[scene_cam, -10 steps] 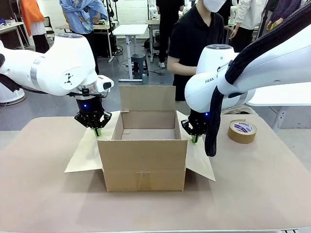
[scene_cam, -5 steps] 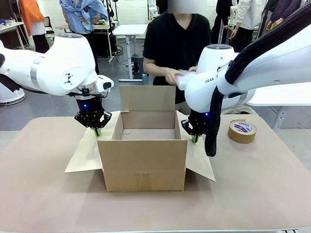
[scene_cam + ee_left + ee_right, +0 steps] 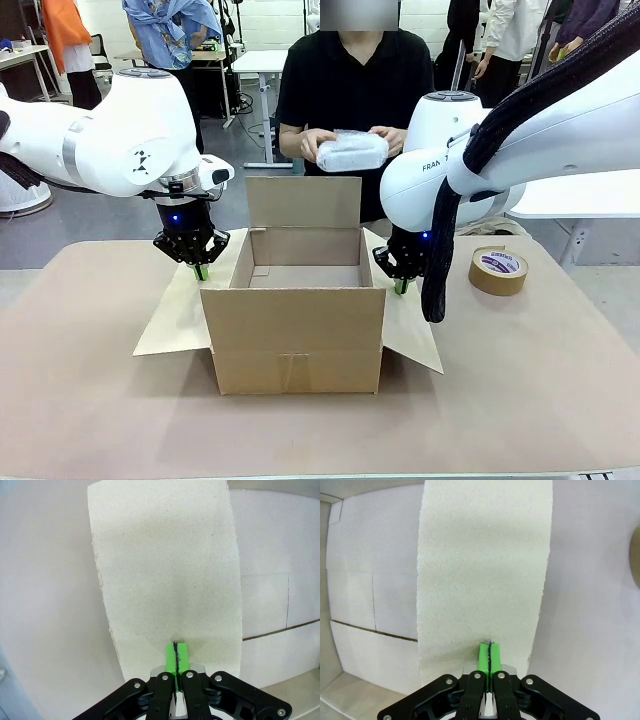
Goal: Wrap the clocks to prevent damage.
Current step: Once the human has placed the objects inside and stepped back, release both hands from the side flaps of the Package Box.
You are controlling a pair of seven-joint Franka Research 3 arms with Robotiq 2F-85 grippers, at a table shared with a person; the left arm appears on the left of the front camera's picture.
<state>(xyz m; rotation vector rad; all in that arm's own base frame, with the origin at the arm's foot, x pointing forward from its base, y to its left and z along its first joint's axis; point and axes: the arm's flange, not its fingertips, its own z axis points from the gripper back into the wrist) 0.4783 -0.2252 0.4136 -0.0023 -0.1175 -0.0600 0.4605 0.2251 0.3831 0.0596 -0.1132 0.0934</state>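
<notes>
Two flaps are pinned open. Your left hand (image 3: 201, 271) presses down on the left flap (image 3: 175, 315). The carton (image 3: 295, 340) is empty, with a wrapped bundle (image 3: 351, 152), likely a clock, held above it by the person and not yet packed. Your right hand (image 3: 401, 286) presses down on the right flap (image 3: 412, 335).

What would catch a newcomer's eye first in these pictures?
An open cardboard box sits in the middle, the left gripper pressing down on its left flap and the right gripper pressing down on its right flap. Behind it a person holds a white wrapped bundle. A tape roll lies at the right.
</notes>
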